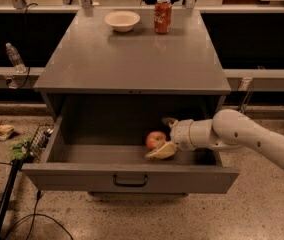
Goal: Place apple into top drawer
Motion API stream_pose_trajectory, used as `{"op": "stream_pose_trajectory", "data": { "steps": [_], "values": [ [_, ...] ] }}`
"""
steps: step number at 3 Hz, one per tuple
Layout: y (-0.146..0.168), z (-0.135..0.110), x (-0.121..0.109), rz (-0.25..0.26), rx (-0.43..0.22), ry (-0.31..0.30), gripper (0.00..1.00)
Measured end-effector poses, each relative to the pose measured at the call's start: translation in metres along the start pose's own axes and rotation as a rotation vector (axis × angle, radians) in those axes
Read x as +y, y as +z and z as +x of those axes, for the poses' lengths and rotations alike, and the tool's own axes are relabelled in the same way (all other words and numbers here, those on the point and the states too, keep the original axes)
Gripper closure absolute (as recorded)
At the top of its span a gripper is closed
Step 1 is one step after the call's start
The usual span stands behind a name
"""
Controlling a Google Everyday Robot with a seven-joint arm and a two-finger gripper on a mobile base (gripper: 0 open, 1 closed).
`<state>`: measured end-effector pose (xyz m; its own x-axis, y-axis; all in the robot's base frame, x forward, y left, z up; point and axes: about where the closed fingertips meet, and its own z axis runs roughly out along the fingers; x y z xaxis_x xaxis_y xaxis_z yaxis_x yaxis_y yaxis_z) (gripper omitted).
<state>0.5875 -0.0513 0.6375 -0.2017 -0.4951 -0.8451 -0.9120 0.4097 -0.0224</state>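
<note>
The top drawer (72, 177) of the grey cabinet is pulled wide open, with a dark pull handle at the middle of its front panel. The red apple (155, 139) rests on the drawer floor, right of centre. My gripper (165, 136) reaches into the drawer from the right on a white arm (242, 134). Its fingers are spread open, one behind the apple and one (161, 152) in front of it and low. The apple sits at the fingertips, between them.
On the cabinet top (132, 59) stand a white bowl (122, 20) and a red soda can (162, 15) at the back. A plastic bottle (14, 57) stands on a ledge at the left. Cables and clutter (12, 149) lie on the floor left of the drawer.
</note>
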Motion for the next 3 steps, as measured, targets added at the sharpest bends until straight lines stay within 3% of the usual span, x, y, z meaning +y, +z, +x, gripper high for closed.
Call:
{"op": "stream_pose_trajectory", "data": {
  "steps": [1, 2, 3],
  "values": [
    [-0.02, -0.003, -0.007, 0.028, 0.009, 0.017, 0.18],
    [-0.057, -0.003, -0.015, 0.08, 0.021, 0.064, 0.13],
    [-0.104, -0.007, -0.019, 0.107, 0.002, 0.103, 0.35]
  ]
}}
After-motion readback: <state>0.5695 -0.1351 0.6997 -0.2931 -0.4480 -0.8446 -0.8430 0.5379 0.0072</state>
